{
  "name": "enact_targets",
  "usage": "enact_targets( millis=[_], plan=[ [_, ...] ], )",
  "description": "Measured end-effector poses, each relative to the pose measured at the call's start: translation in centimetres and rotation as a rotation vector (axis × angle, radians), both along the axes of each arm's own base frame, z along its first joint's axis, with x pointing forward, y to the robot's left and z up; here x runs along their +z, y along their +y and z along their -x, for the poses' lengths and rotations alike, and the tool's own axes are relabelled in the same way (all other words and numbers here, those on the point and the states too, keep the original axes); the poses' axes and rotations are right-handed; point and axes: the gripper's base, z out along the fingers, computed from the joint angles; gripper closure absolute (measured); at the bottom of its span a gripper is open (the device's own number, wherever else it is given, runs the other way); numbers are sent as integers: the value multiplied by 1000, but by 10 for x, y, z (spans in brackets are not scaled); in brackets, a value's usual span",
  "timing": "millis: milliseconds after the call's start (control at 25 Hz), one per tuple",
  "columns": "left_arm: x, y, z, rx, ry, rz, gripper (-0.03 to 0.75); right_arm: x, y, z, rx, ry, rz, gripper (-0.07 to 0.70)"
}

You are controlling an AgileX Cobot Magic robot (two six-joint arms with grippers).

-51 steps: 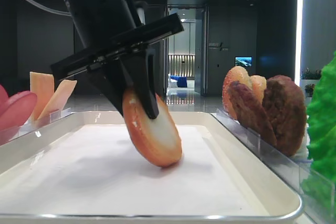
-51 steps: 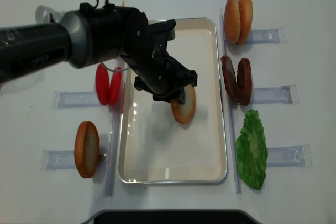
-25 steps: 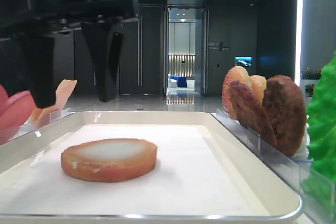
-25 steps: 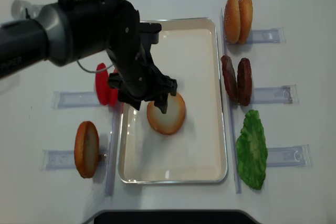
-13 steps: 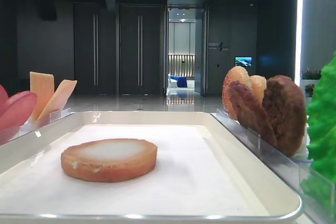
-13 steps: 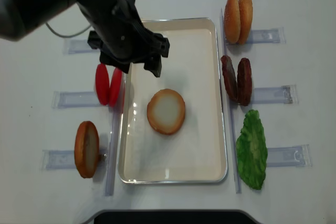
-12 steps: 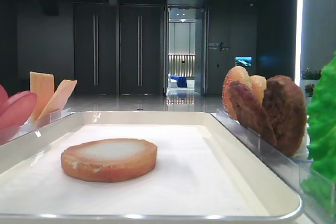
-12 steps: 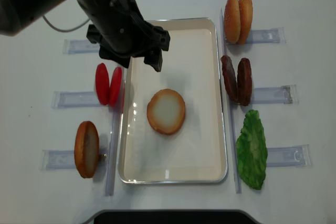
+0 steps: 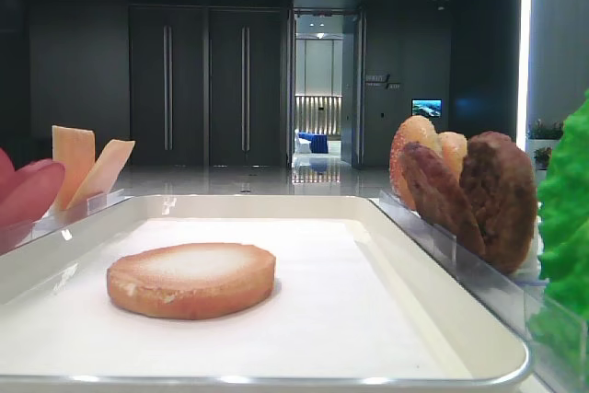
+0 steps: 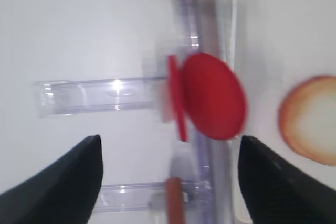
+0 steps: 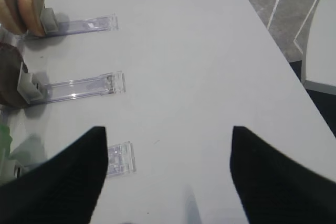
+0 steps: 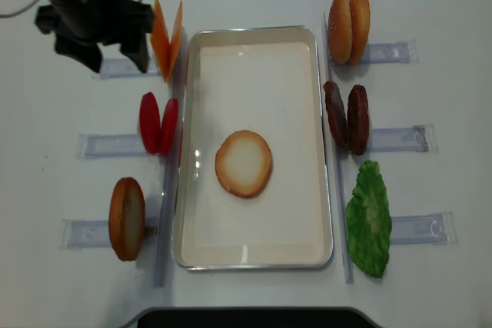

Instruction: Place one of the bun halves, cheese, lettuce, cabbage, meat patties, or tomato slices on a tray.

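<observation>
One bun half (image 12: 243, 163) lies flat, pale face up, in the middle of the cream tray (image 12: 254, 31); the low view shows this bun half (image 9: 191, 280) resting on the liner. My left gripper (image 12: 111, 61) hangs open and empty at the far left, beside the cheese (image 12: 165, 38). Its wrist view looks down on the tomato slices (image 10: 212, 103), with the left gripper (image 10: 168, 139) wide apart. My right gripper (image 11: 168, 129) is open over bare table. Meat patties (image 12: 346, 117) and lettuce (image 12: 367, 219) sit right of the tray. Cabbage is out of view.
Another bun half (image 12: 127, 218) stands in a clear rack at the near left. Two more buns (image 12: 348, 17) stand at the far right. Clear plastic racks (image 12: 400, 140) stick out on both sides of the tray. A rack's end (image 11: 119, 158) lies by my right gripper.
My left gripper let the bun half drop flat onto the tray, then rose and moved away to the far left corner. The bun half has stayed still since.
</observation>
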Motion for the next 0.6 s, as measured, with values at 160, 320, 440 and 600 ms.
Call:
enact_targets(
  millis=[160,320,440,600],
  plan=[
    [0,58,-7,80,5,-43,108,0,0,0,0,0,0,160],
    [3,75,5,63,7,-80,112,0,0,0,0,0,0,160],
    [5,76,43,75,-2,-81,147,0,0,0,0,0,0,160],
    [-5,76,116,108,-16,-52,170,0,0,0,0,0,0,160]
  ],
)
